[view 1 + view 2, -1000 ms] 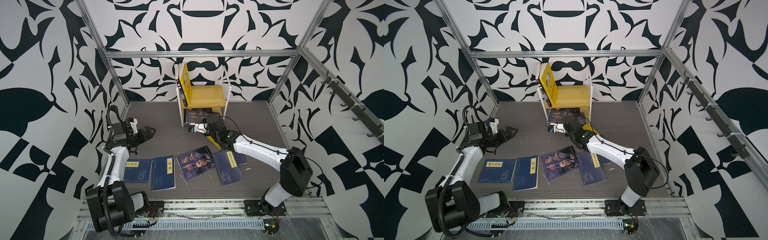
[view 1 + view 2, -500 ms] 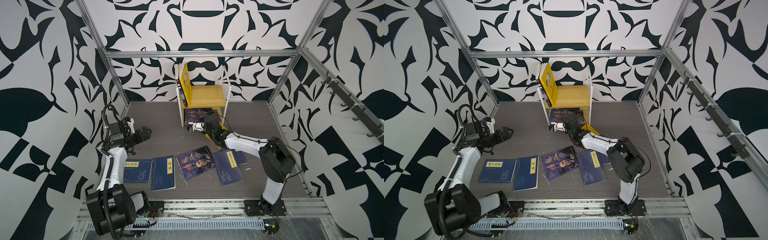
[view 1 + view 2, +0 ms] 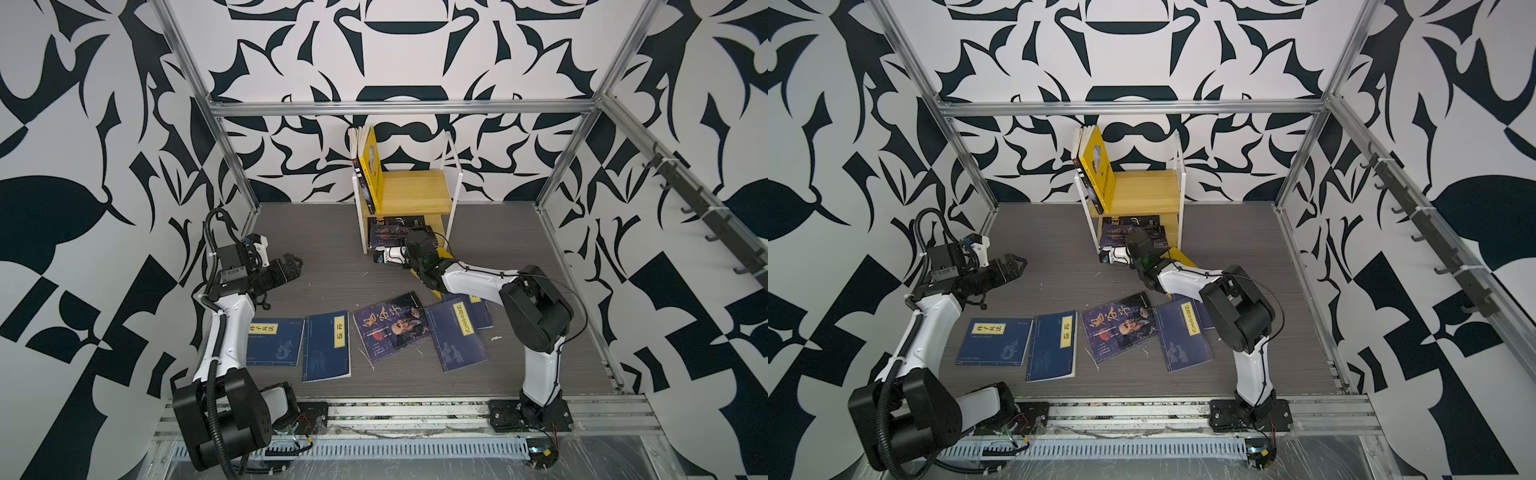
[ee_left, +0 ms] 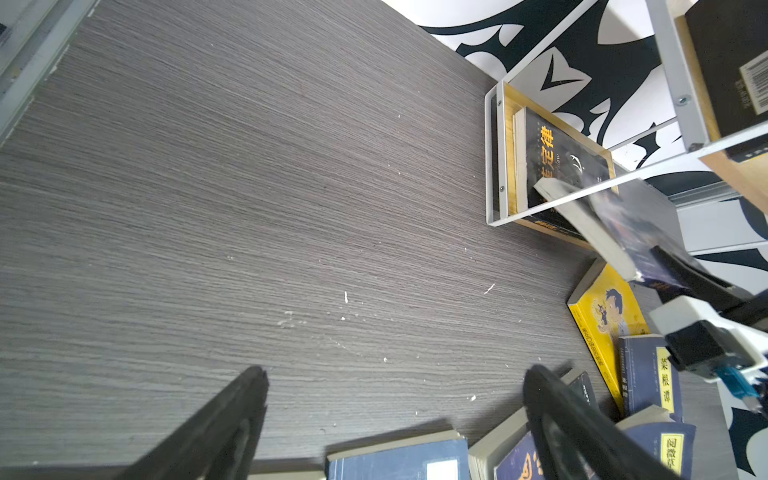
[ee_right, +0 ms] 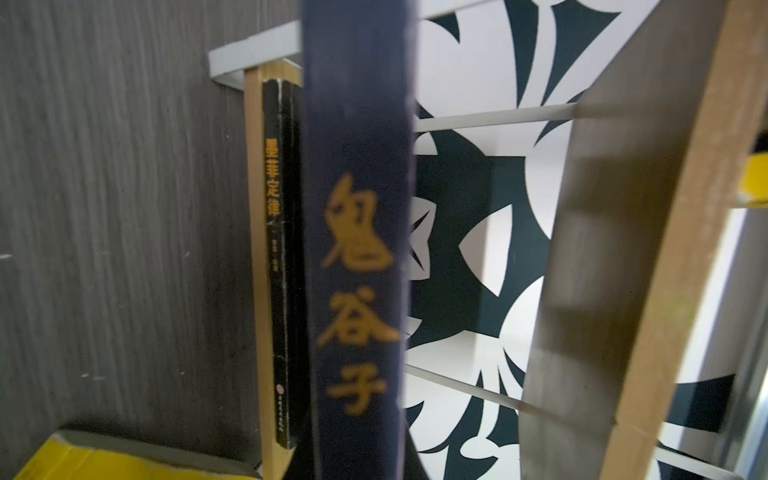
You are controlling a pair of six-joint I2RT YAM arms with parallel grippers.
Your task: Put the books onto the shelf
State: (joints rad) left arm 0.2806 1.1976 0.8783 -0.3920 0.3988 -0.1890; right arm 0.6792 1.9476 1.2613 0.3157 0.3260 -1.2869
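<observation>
**Right claw feeds a navy book into the shelf's lower tier**

The shelf (image 3: 415, 193) stands at the middle of the bench's (image 3: 324, 232) back edge, with a few books upright at the left end of its top tier and a black book (image 5: 282, 208) lying flat in the lower one. The left claw (image 3: 293, 264) hangs wide open and empty over the bench's left side. The right claw (image 4: 681, 270) is clamped on the navy book (image 4: 623, 220), held tilted with its far end just inside the lower tier, over the black book. To do this well, I would level it, push straight in clear of the white frame, and release only once it rests. Loose books (image 3: 392, 326) lie flat toward the front edge, and a yellow book (image 4: 602, 316) lies under the right arm. The held spine reads 鬼谷子, the black spine 墨菲定律, and two flat covers 论语 and 菜根谭.
</observation>
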